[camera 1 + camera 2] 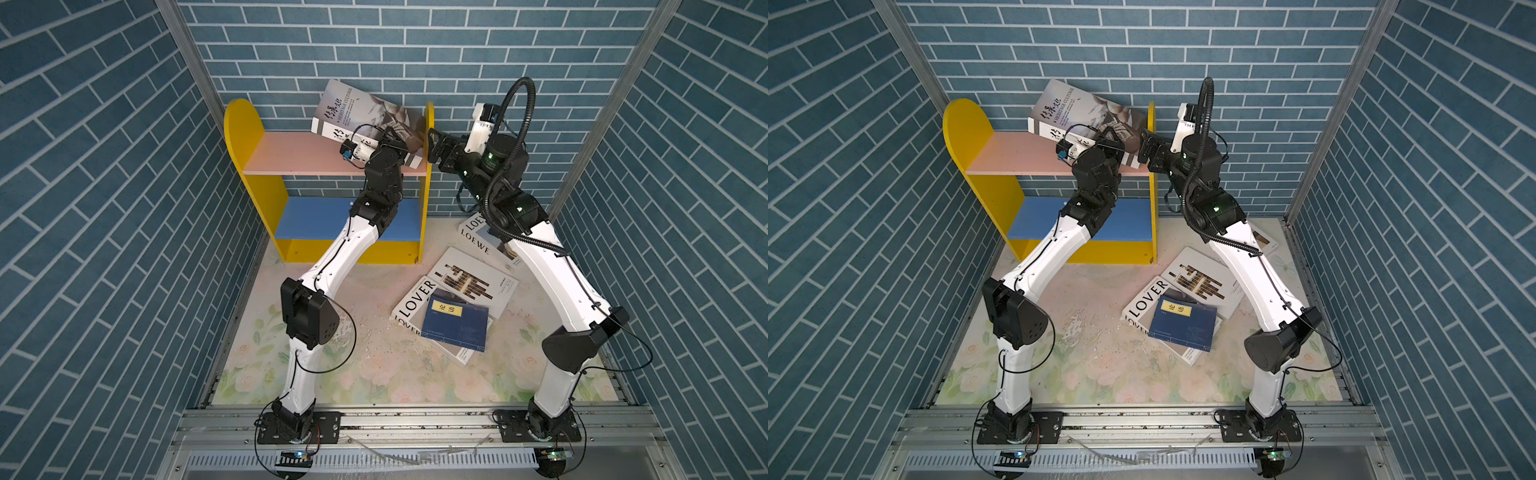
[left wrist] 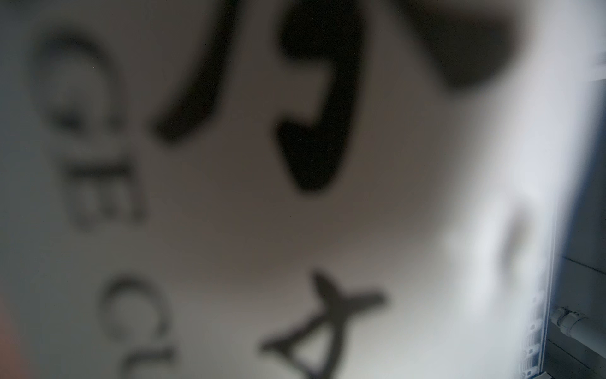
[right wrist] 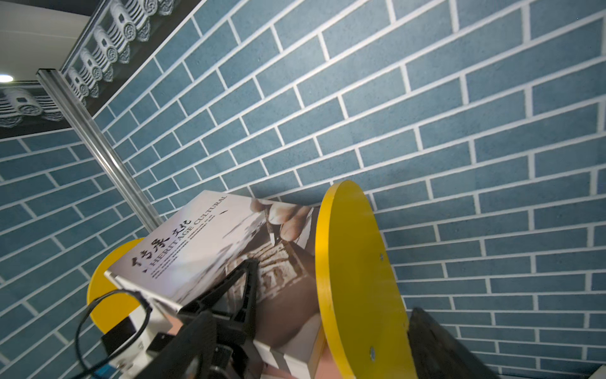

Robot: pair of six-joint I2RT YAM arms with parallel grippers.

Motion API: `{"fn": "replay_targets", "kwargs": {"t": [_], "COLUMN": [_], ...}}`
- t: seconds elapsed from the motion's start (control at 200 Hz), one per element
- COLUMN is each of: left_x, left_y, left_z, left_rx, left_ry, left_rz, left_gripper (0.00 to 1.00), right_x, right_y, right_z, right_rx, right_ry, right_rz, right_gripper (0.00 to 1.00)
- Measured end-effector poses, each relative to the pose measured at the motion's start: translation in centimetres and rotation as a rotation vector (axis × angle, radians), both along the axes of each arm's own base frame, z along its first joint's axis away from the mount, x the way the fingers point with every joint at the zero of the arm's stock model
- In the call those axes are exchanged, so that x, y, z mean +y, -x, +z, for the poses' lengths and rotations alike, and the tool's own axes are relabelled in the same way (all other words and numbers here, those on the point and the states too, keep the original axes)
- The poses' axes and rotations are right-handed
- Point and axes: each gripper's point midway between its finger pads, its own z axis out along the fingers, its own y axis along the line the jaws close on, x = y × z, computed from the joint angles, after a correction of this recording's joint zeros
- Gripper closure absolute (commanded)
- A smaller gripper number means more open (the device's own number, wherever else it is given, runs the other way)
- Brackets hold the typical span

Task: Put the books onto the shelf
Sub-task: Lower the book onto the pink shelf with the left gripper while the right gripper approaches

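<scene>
The white Heritage Cultural book (image 1: pixel 357 112) (image 3: pixel 203 242) stands tilted on the shelf's pink upper board (image 1: pixel 299 153), with one corner against the right yellow side panel (image 3: pixel 354 262). My left gripper (image 1: pixel 392 139) is shut on its lower edge by the spine, one black finger (image 3: pixel 244 285) lying on the cover. The left wrist view is filled by blurred spine lettering (image 2: pixel 311 147). My right gripper (image 1: pixel 432 143) is open just outside that panel and holds nothing. On the floor lie the LOEWE book (image 1: pixel 478 241), the brown-bar book (image 1: pixel 473 282), the LOVER book (image 1: pixel 415 299) and the navy book (image 1: pixel 455 326).
The blue lower board (image 1: pixel 316 220) carries nothing; the left forearm crosses in front of it. Blue brick walls (image 1: pixel 415 54) close in behind and on both sides. The right arm (image 1: pixel 540 266) hangs over the LOEWE book. Floral mat (image 1: pixel 374 374) at the front.
</scene>
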Motion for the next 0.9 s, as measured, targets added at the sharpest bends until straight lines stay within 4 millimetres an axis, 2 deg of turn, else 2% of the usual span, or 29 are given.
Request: {"fn": "replay_targets", "kwargs": {"t": [0.17, 0.28, 0.325, 0.425, 0.53, 0.74, 0.9], "left_x": [-0.4, -1.2, -1.6, -2.2, -2.4, -2.6, -2.4], "left_y": [0.2, 0.6, 0.6, 1.0, 1.5, 2.7, 2.7], "left_z": [0.0, 0.0, -0.2, -0.1, 0.2, -0.7, -1.2], "left_rx": [0.010, 0.015, 0.026, 0.032, 0.043, 0.117, 0.177], "left_ry": [-0.023, -0.034, -0.048, -0.058, -0.065, -0.085, -0.048], "left_rz": [0.017, 0.004, -0.001, -0.017, -0.041, -0.110, -0.213], "left_gripper": [0.40, 0.32, 0.25, 0.14, 0.01, 0.00, 0.00], "right_x": [0.7, 1.2, 1.5, 1.7, 1.3, 0.5, 0.6], "right_y": [-2.6, -4.4, -4.9, -5.9, -6.4, -6.8, -6.9], "right_z": [-1.1, -2.7, -3.4, -4.9, -5.2, -5.3, -5.4], "right_rx": [0.008, 0.029, 0.040, 0.066, 0.075, 0.076, 0.078], "right_ry": [0.005, 0.018, 0.024, 0.029, 0.029, 0.027, 0.029], "right_rz": [-0.025, -0.041, -0.044, -0.052, -0.063, -0.086, -0.086], "right_gripper": [0.08, 0.08, 0.08, 0.08, 0.08, 0.09, 0.09]}}
